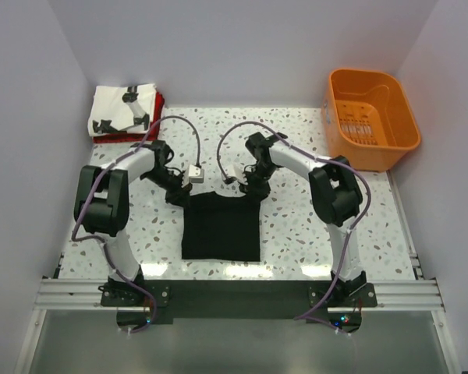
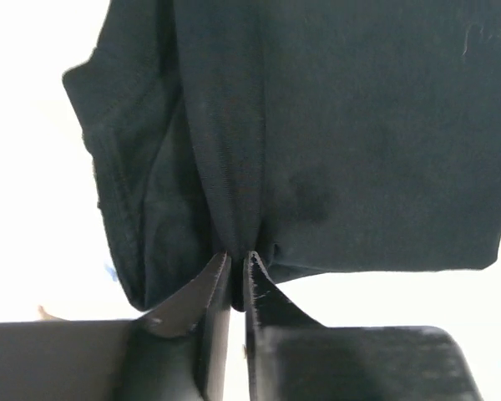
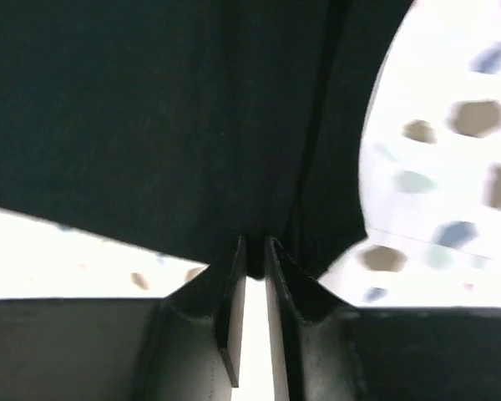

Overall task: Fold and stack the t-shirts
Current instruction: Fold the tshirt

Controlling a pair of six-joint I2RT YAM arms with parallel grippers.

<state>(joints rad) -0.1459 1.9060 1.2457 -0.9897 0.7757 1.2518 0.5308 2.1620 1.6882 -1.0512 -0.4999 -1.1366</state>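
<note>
Where the black t-shirt (image 1: 221,227) lies folded on the table (image 1: 296,226), its far edge is pinched at two corners. The left gripper (image 2: 238,255) and right gripper (image 3: 255,246) are each set narrow, with cloth gathered between the tips and spread beyond them. Well behind the left fingers, the white t-shirt (image 1: 121,107) is stacked on the red t-shirt (image 1: 157,105).

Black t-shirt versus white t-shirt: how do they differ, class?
The black t-shirt is plain; the white t-shirt bears black figures. The black t-shirt lies mid-table; the white t-shirt sits far left atop a red t-shirt. The left gripper and right gripper pinch the black t-shirt; the white t-shirt is untouched. Both look folded.
</note>
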